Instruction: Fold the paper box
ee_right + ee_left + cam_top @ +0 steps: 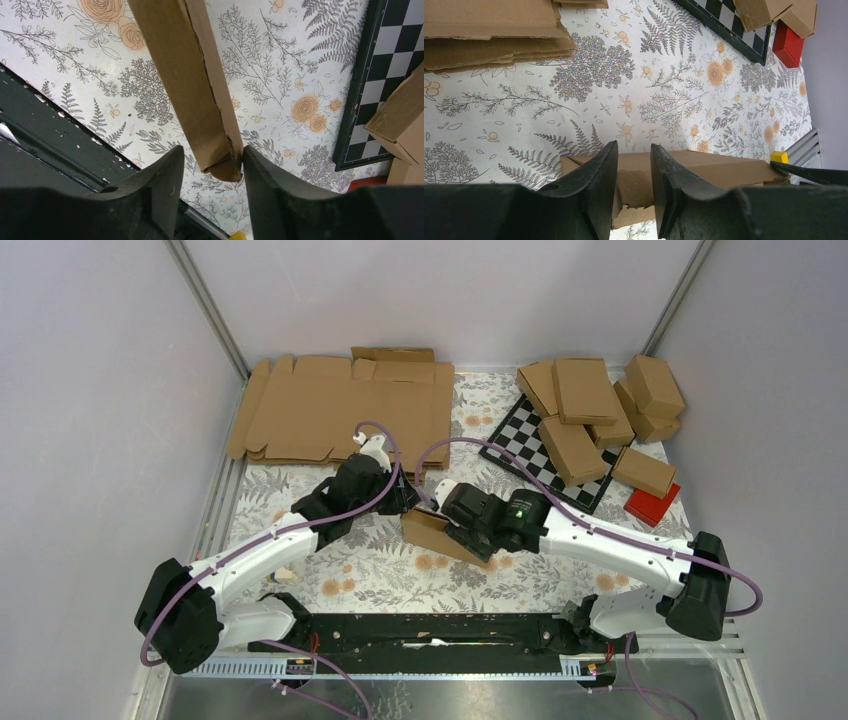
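We were mid-fold, we judged, with the paper box (pixel 436 533) held half-formed above the floral cloth (pixel 380 580) between the arms, the left gripper (pixel 634 150) clamped on one end and the right gripper (pixel 212 152) apart astride the other, which next needed a firm squeeze.

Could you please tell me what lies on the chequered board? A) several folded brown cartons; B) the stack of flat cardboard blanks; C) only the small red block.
A: the top view shows folded brown cartons piled on the chequered board, while the flat blanks lie at the far left and the red block sits beside the board.
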Robot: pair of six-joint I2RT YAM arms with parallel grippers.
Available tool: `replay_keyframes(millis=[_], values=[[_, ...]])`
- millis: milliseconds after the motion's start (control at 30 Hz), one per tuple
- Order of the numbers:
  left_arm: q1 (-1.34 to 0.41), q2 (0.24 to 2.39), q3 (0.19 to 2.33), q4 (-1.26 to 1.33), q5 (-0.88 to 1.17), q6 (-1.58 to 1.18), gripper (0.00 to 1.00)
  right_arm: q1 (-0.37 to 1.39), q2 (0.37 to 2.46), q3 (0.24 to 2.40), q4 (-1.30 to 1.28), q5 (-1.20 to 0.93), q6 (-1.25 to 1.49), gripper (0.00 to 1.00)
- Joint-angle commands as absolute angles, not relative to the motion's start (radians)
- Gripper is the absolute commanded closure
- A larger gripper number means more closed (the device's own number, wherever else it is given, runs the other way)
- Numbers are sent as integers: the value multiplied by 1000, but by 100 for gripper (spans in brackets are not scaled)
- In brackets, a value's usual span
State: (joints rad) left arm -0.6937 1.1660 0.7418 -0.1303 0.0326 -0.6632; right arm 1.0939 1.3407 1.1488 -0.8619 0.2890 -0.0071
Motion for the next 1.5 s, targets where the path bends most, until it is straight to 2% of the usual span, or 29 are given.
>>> replay_keyframes(millis=[0, 267, 433, 467, 600, 800, 1033, 1300, 1467], values=[[-699, 1148, 753, -120, 21, -658, 66, 1123, 1332, 1175, -873, 347, -20, 50], [-699, 1148, 751, -121, 20, -659, 66, 1142, 1331, 1127, -888, 360, 37, 58], [-701, 1146, 749, -120, 19, -661, 66, 1163, 1333, 1085, -874, 350, 74, 58], [-701, 1147, 748, -120, 19, -661, 66, 1167, 1335, 1078, -872, 355, 82, 56], [-703, 1146, 746, -121, 20, -664, 66, 1169, 1326, 1095, -871, 374, 85, 31], [-704, 1147, 751, -120, 16, -661, 66, 1169, 1295, 1191, -870, 385, 44, 25], [-703, 1147, 752, -121, 16, -662, 66, 1169, 1339, 1245, -870, 327, 25, 23], [-704, 1140, 758, -136, 10, -660, 66, 1170, 1367, 1186, -820, 290, 40, 23], [-704, 1144, 764, -146, 3, -662, 66, 1172, 1391, 1165, -817, 324, 34, 31]])
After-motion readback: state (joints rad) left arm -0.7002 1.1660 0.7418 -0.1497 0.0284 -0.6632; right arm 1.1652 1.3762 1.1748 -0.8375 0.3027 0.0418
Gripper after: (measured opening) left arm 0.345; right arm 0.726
